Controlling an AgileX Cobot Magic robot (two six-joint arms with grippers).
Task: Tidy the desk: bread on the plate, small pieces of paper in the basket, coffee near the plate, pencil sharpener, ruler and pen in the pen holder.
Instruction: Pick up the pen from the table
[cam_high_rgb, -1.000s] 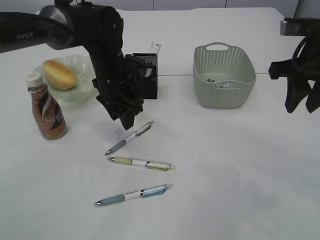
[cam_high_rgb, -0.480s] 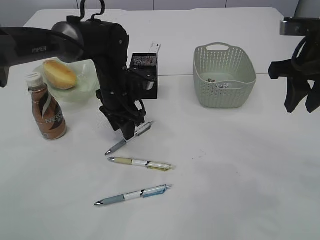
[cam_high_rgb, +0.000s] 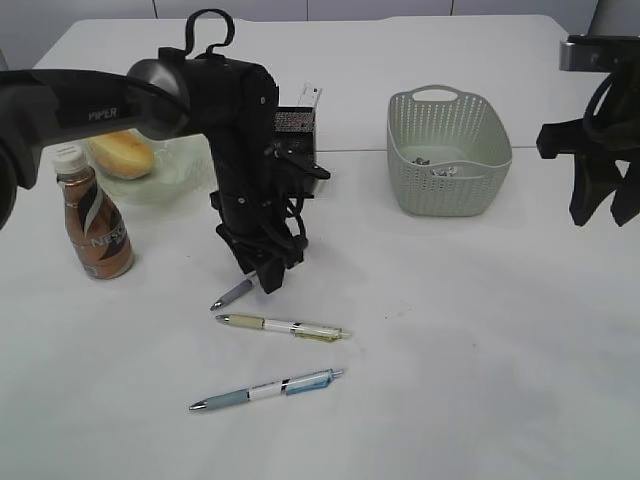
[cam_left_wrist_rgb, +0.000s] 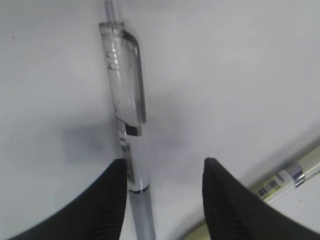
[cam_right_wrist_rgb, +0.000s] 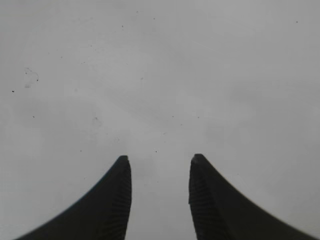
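A robot test lab: a bare white table (cam_high_rgb: 480, 330) staged with pens (cam_high_rgb: 283, 326), and two black arms (cam_high_rgb: 70, 95).

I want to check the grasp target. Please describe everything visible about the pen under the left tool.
The pen is a click pen with a clear plastic upper barrel, a clear clip, a small dark printed label and a grey lower grip section. It lies flat on the white desk, slanted in the exterior view, its grey tip end showing at the lower left. The left tool stands open over it, one finger close beside the barrel. No grip shows yet.
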